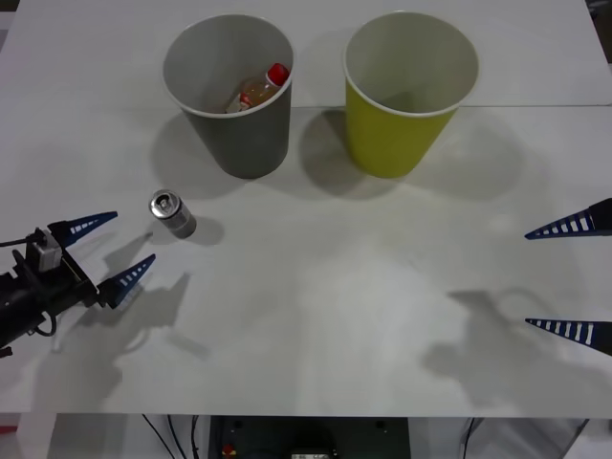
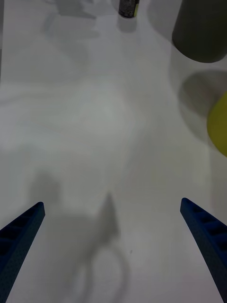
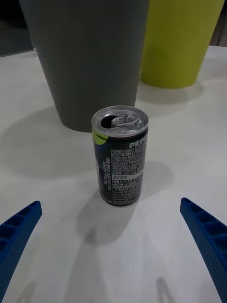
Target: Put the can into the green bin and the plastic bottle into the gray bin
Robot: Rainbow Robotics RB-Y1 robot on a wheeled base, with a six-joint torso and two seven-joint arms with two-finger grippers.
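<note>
The can [image 1: 172, 213] stands upright on the white table, left of centre, in front of the gray bin [image 1: 234, 134]; the left wrist view shows the can [image 3: 120, 156] close ahead, its pull-tab top up. Inside the gray bin lies the plastic bottle [image 1: 262, 89], red cap showing. The green bin [image 1: 397, 129] stands to the right of the gray one. My left gripper [image 1: 103, 251] is open, a short way left of the can and not touching it. At the table's right edge my right gripper [image 1: 570, 278] is open with nothing in it.
The white table [image 1: 325, 306] stretches bare between the two arms. In the right wrist view the can [image 2: 128, 7], the gray bin [image 2: 201, 33] and an edge of the green bin [image 2: 219, 124] lie far ahead. The table's front edge runs well below both grippers.
</note>
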